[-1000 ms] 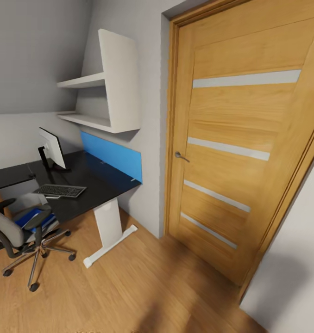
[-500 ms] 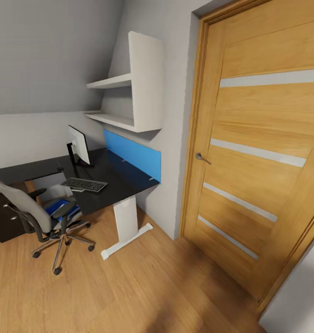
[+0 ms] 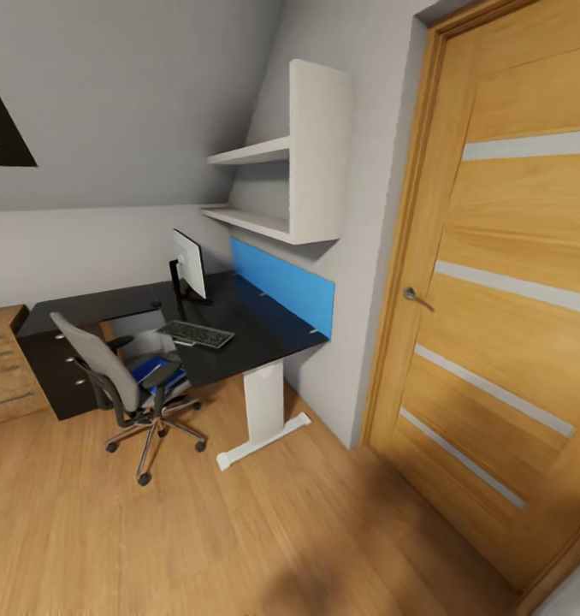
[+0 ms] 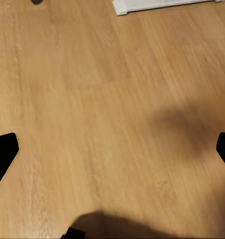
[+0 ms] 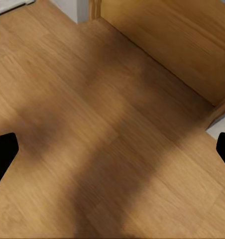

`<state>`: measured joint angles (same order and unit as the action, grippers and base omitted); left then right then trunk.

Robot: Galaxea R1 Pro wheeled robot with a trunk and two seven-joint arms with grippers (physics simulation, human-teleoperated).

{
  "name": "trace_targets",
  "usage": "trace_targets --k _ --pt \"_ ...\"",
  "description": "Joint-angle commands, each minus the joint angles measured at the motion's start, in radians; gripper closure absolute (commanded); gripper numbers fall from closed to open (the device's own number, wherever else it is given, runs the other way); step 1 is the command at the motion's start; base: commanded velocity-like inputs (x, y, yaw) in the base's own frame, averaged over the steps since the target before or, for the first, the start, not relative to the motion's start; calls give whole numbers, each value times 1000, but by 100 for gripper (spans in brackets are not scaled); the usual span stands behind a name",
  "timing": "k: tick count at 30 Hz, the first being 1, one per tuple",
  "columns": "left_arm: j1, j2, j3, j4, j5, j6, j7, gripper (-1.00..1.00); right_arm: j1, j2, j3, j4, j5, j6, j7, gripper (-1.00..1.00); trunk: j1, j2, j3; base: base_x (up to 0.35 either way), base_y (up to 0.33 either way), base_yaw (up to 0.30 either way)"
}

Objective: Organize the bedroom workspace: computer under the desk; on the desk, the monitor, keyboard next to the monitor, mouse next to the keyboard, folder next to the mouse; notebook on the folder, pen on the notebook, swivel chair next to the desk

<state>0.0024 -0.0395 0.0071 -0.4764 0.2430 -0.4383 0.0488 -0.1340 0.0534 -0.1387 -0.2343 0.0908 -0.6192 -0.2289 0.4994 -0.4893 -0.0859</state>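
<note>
You stand well back from desk (image 3: 264,329), near door (image 3: 504,282). Folder (image 3: 149,370) lies flat on chair (image 3: 123,385) seat, ahead and to your left, chair tucked at desk's front edge. Monitor (image 3: 190,263) and keyboard (image 3: 196,334) already on desk. Left gripper (image 4: 112,149) and right gripper (image 5: 112,149) both spread wide, empty, over bare floor (image 3: 264,530). Left arm likely nearer folder. Open floor between you and chair; mind desk's white foot (image 3: 264,441).

On the long L-shaped glossy black table (image 3: 256,329) the wide flat monitor (image 3: 189,264) stands behind the slim dark grey keyboard (image 3: 195,334). The grey upholstered swivel chair (image 3: 119,385) sits before the table, the flat bright blue folder (image 3: 150,370) on its seat. An oak door (image 3: 512,308) is right.
</note>
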Motion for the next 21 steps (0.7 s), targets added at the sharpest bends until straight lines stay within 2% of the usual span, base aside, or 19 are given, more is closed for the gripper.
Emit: trace_targets --k 1,5,10,21 --pt "0 -1 1 -21 -1 17 10 -100 -4 2 -5 0 16 -3 -8 -100 0 -2 -2 0 0 284" --pt "0 -2 1 -92 0 79 28 -100 -12 4 -5 1 34 -8 -19 -100 0 -2 -1 0 0 284" --pt "0 1 2 -112 3 100 33 -100 -15 4 -7 3 38 -18 -23 -100 0 -2 1 0 0 277" --pt "1 3 3 -36 4 98 34 -100 -16 5 -10 7 37 -30 -24 -100 0 -2 10 0 0 260"
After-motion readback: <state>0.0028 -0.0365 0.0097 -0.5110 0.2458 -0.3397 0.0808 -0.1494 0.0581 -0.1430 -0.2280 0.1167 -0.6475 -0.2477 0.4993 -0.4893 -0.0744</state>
